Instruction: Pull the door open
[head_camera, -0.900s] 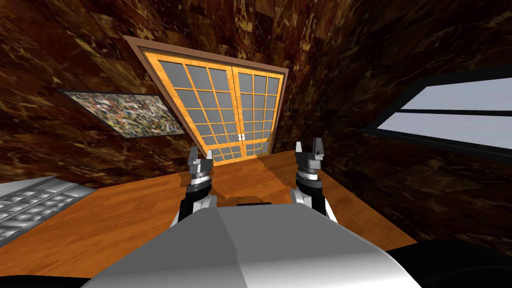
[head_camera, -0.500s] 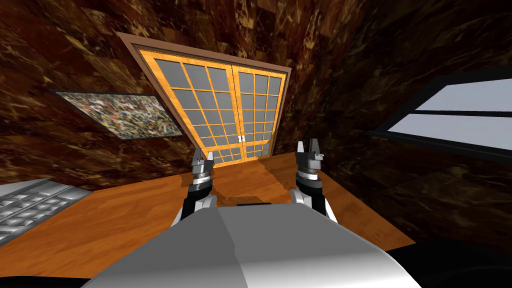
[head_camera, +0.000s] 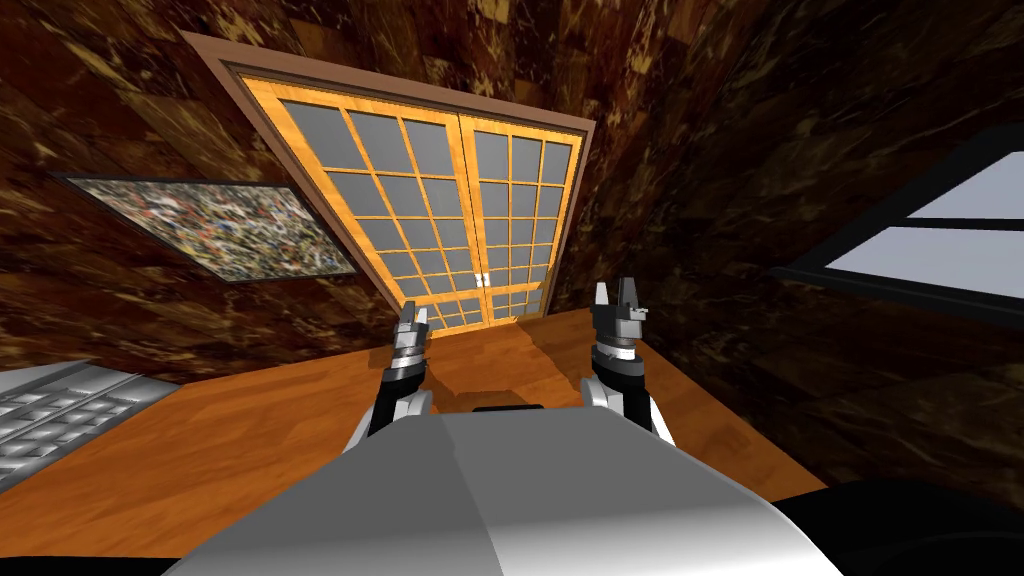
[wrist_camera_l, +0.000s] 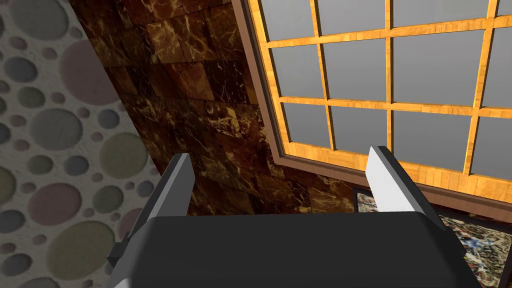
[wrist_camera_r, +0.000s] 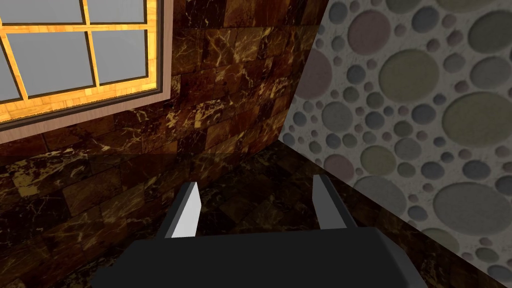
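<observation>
Double door (head_camera: 450, 210) with orange wood grid and grey panes sits closed in the dark marbled wall (head_camera: 700, 150) straight ahead across the wood floor (head_camera: 250, 420), its two small white handles (head_camera: 481, 280) side by side at the centre seam, low down. Left gripper (head_camera: 412, 316) and right gripper (head_camera: 615, 296) are raised side by side, well apart from the door, both with fingers spread wide and holding nothing. Speckled framed picture (head_camera: 210, 225) hangs left of the door, window (head_camera: 930, 250) on the right-hand wall
</observation>
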